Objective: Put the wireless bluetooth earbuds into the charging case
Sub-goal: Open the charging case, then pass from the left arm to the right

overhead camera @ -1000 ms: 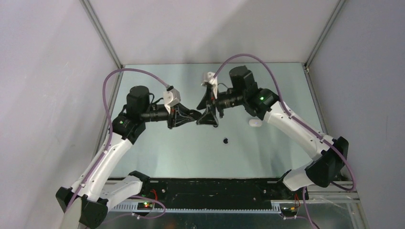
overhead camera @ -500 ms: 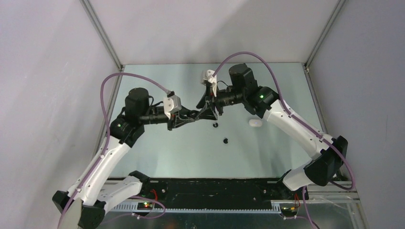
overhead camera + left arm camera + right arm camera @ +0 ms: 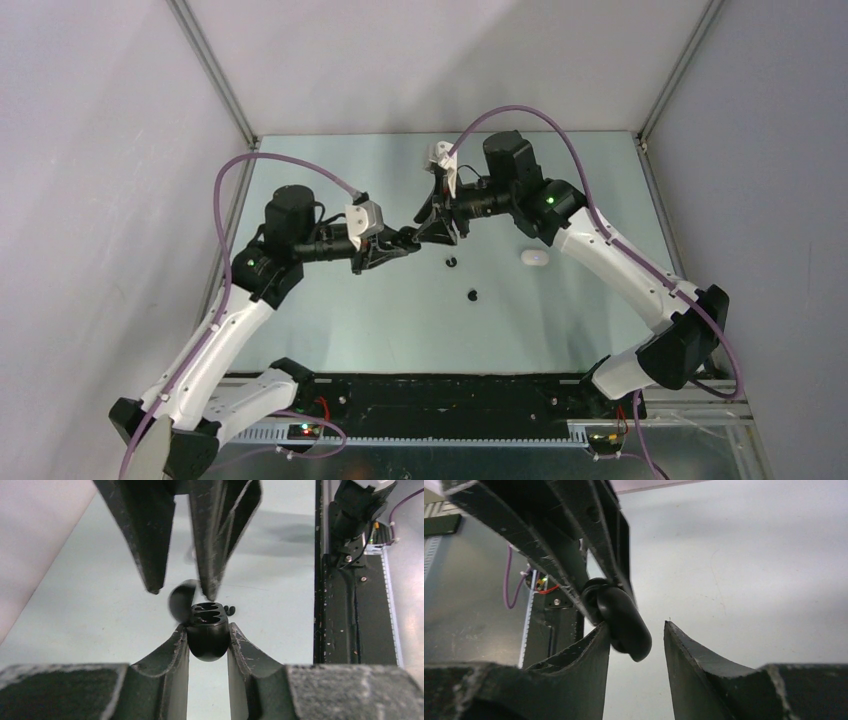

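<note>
**Charging case pinched by the left arm, lid between the right fingers**

Charging case, glossy black, sat between the left jaws. They were pressed tight against its two sides and held it above the counter, towards the far middle. Its two wells were in view from the left wrist, and its lid was swung up.

The right jaws came in from the opposite side and stood partly parted around that lid. One finger touched it and the other finger stood just clear, so nothing was clamped there.

Down on the counter, one black earbud lay near the meeting jaws. A second black earbud lay a little nearer the arm bases. A white oval case lay just beside the right arm.
</note>
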You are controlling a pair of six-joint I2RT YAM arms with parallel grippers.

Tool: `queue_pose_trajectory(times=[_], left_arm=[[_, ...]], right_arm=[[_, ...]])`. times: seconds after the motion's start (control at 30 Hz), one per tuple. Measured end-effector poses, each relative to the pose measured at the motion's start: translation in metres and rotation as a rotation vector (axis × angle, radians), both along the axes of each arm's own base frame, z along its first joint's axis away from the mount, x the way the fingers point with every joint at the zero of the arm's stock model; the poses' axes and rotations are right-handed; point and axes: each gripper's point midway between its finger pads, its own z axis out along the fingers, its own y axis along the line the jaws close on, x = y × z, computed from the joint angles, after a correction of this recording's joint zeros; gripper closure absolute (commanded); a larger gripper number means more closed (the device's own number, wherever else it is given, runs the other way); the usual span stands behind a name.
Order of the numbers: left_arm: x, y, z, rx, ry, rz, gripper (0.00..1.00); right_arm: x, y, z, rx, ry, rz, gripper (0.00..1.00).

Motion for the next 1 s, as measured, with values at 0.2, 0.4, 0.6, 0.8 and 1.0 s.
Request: queue_pose_trajectory(times=[0.2,0.4,0.6,0.8,1.0], left_arm=[[-0.004,-0.005,0.003,-0.013,0.033,-0.019,1.00],[-0.002,-0.006,0.007,-0.021,0.062,-0.010,1.00],[-0.002,-0.007,0.006,-0.022,0.084,-0.008,1.00],[-0.002,-0.009,0.005,-0.027,0.125,-0.004,1.00],[-0.002,-0.010,0.005,-0.030,0.137,-0.002,1.00]], right_arm=[[0.008,-0.001,-0.003,-0.013,-0.022,-0.041,0.56],[0.009,-0.006,-0.006,-0.022,-0.034,-0.062,0.62],[0.008,-0.008,-0.007,-0.024,-0.035,-0.062,0.82],[0.008,-0.010,-0.010,-0.025,-0.048,-0.060,0.77],[0.006,-0.013,-0.013,-0.027,-0.040,-0.068,0.65]])
